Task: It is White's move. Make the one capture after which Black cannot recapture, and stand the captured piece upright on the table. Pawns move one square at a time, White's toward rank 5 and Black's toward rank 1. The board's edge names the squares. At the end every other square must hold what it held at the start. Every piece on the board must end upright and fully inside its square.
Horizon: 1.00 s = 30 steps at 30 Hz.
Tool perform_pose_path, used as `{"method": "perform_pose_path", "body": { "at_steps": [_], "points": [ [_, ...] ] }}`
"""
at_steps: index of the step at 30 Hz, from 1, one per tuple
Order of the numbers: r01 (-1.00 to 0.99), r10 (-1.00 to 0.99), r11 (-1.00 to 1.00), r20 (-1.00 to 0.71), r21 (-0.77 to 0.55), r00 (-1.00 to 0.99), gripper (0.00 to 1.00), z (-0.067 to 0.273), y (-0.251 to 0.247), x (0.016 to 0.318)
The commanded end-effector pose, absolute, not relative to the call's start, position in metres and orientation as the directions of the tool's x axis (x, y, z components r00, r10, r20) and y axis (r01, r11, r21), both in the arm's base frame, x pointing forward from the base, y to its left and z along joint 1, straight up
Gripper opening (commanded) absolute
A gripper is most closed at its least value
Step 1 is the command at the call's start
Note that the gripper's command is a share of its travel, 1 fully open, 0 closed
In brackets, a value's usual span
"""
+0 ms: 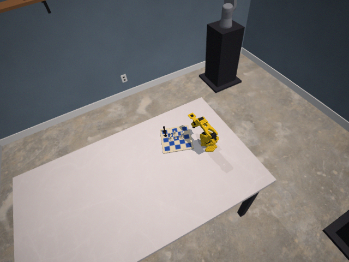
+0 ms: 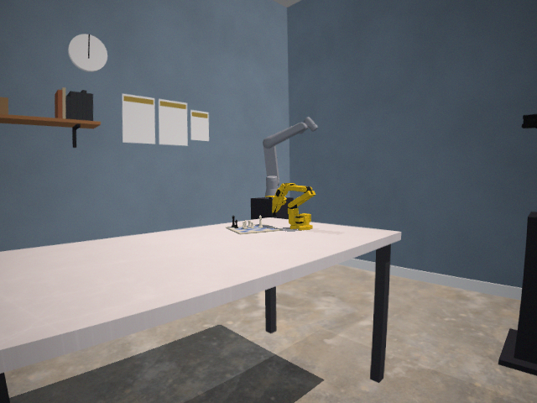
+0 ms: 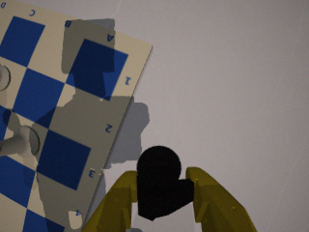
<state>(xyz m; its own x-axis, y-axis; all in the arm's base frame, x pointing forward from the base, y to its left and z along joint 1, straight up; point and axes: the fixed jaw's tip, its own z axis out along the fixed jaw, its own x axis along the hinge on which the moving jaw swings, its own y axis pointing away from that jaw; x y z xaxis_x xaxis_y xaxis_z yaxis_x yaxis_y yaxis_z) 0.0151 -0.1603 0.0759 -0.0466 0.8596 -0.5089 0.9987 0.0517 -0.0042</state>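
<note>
My yellow gripper (image 3: 162,180) (image 1: 193,125) (image 2: 275,209) is shut on a small black chess piece (image 3: 160,188) with a round head. It holds the piece over the bare table (image 1: 84,197) (image 3: 245,58), just off the right edge of the blue and cream chessboard (image 3: 15,39) (image 1: 169,150) (image 2: 256,230). A tall black piece (image 1: 164,131) (image 2: 233,222) stands at the board's far left corner. Several white pieces (image 1: 175,136) (image 2: 249,223) stand in the board's middle rows; one of them (image 3: 15,143) shows at the left edge of the wrist view.
The arm's base (image 1: 210,143) (image 2: 299,221) sits on the table right of the board. A black pedestal (image 1: 222,56) with a grey arm (image 2: 277,143) stands on the floor behind the table.
</note>
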Motion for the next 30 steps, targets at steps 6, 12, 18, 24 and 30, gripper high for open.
{"method": "perform_pose_path", "body": {
  "at_steps": [6, 12, 18, 24, 30],
  "points": [
    [0.998, 0.855, 0.069, -0.515, -0.008, -0.063, 0.0, 0.06, -0.16, 0.017],
    [0.998, 0.855, 0.069, -0.515, -0.008, -0.063, 0.0, 0.047, -0.161, 0.017],
    [0.998, 0.855, 0.069, -0.515, -0.008, -0.063, 0.0, 0.036, -0.161, 0.017],
    [0.998, 0.855, 0.069, -0.515, -0.008, -0.063, 0.0, 0.032, -0.161, 0.017],
    [0.998, 0.855, 0.069, -0.515, -0.008, -0.063, 0.0, 0.029, -0.161, 0.017]
  ]
}}
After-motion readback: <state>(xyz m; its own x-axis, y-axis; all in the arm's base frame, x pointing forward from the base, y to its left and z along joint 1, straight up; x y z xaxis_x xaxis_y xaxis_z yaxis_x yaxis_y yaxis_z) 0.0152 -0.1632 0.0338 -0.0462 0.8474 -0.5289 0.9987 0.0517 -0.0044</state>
